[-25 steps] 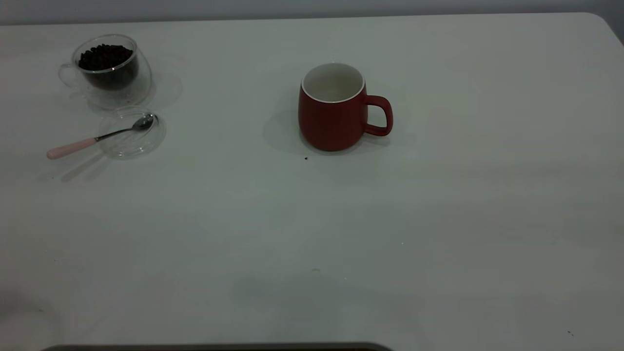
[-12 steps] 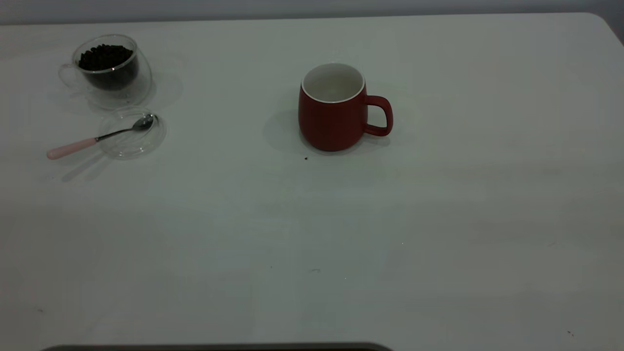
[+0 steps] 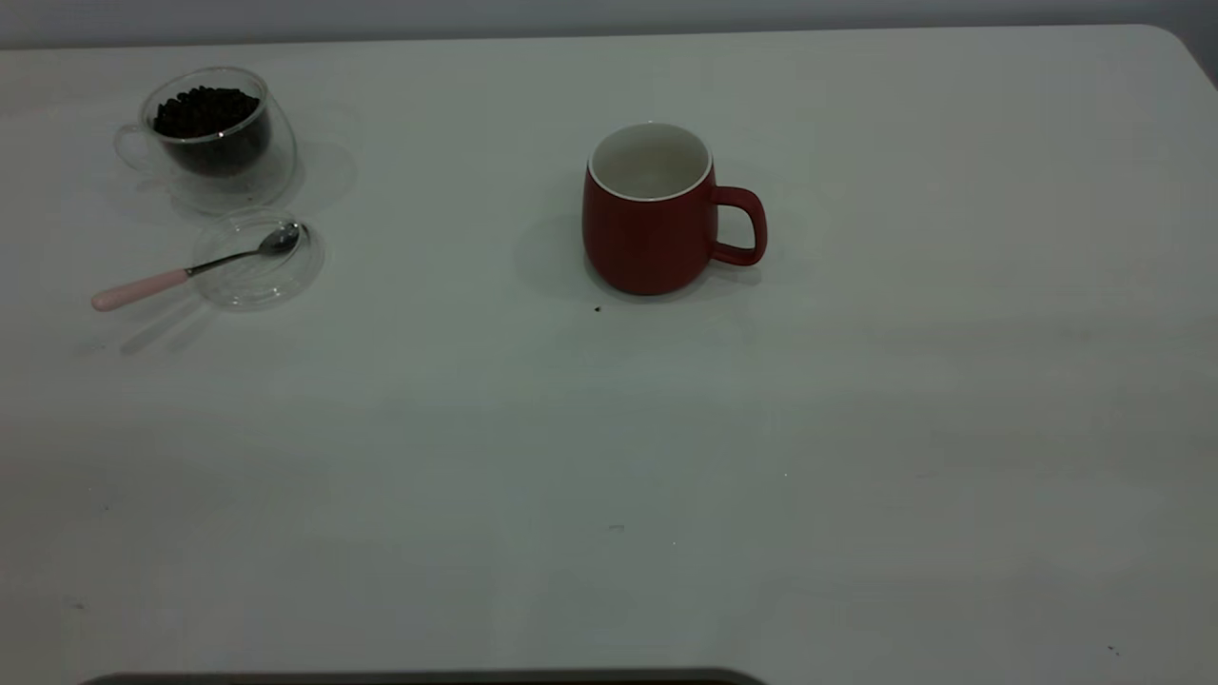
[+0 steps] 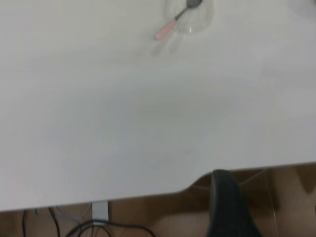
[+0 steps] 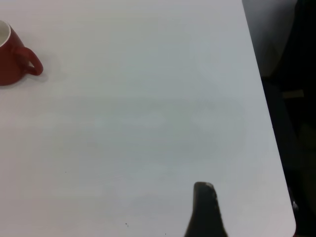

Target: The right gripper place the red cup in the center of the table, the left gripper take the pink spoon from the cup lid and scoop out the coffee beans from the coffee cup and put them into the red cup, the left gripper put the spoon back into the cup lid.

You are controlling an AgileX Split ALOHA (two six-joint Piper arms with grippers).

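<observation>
The red cup (image 3: 652,214) stands upright near the middle of the table (image 3: 609,457), handle to the right, its white inside empty. At the far left the coffee cup (image 3: 214,143) holds coffee beans (image 3: 205,109). Just in front lies the cup lid (image 3: 252,285), with the pink spoon (image 3: 143,287) resting bowl-in-lid, handle out to the left. Neither gripper shows in the exterior view. My left gripper (image 4: 224,200) hangs off the table's near edge, far from the pink spoon (image 4: 163,32). My right gripper (image 5: 205,207) is over the table's right side, far from the red cup (image 5: 12,57).
A few tiny dark specks lie on the table, one (image 3: 598,308) just in front of the red cup. The table's rounded corner (image 3: 1180,43) is at the back right. Cables (image 4: 79,227) and a floor show below the table edge in the left wrist view.
Faint shadows on the near part of the table have faded. The cups, lid and spoon have not moved.
</observation>
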